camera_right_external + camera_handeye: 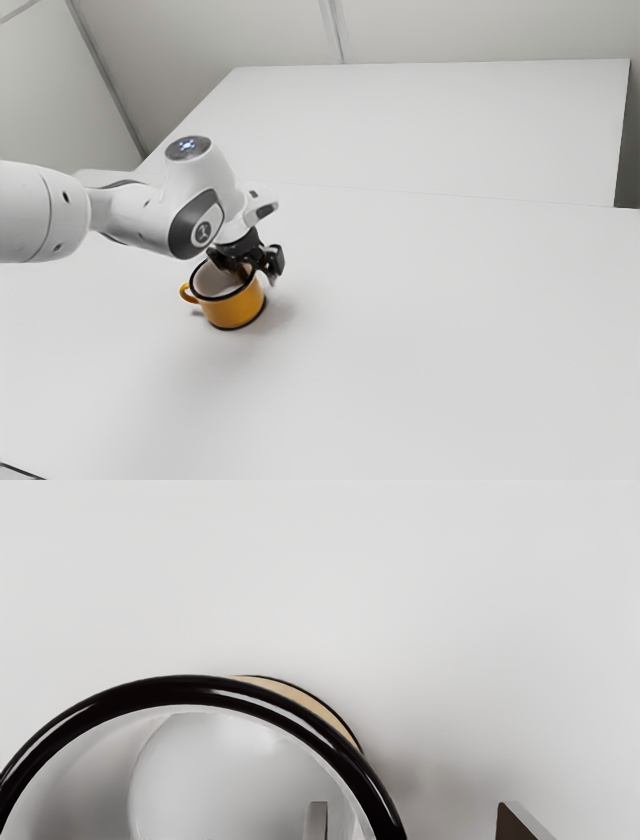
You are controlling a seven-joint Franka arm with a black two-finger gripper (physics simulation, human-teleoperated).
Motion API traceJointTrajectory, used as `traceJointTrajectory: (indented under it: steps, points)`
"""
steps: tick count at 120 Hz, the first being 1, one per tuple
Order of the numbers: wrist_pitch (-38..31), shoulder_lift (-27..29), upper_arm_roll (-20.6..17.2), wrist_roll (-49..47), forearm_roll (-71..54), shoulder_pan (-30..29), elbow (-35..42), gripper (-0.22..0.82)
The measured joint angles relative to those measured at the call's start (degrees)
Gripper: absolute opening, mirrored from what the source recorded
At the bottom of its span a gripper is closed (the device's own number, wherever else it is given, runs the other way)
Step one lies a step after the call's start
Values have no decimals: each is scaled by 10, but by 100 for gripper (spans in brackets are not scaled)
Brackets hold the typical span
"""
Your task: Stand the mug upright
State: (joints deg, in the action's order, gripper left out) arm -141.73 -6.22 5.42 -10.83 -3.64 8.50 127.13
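The white table [450,330] takes up most of the exterior view, with another white flat surface [430,130] beyond it, and pale walls [250,30] rise behind that. From the exterior view's left the white arm [130,215] reaches in over the table, its dark-collared wrist bent down toward the mug [235,308]. That mug, yellow with black trim, stands upright on the table below the end of the arm, its base down and its mouth facing up; a soft shadow lies beside it, toward the exterior view's right. The black fingers [276,264] are at the side of the mug away from its handle, and they stand wide apart. In the wrist view one finger [316,822] comes down within the mug's mouth, near the inner wall, while the other finger [520,825] is outside the mug, apart from the rim with a strip of table showing between; so the wall passes between the two and is not gripped. The handle [187,292], yellow too, points toward the exterior view's left. Smallest are the black rim [222,298], a thick glossy band around the pale inside, and a thinner black line around the base.
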Motion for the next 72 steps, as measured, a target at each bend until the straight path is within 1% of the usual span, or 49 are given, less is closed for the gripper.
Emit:
traceJointTrajectory:
  steps: [15, 28, 33, 50, 72]
  points:
    - [8, 20, 0, 3, 0, -1, -3, 45]
    - [18, 42, 1, 5, -2, 1, -9, 51]
    - [28, 47, 2, 6, -3, 2, -25, 53]
    - [102, 51, 5, 8, -5, 6, -100, 57]
    - [210, 51, 6, 10, -6, 9, -185, 59]
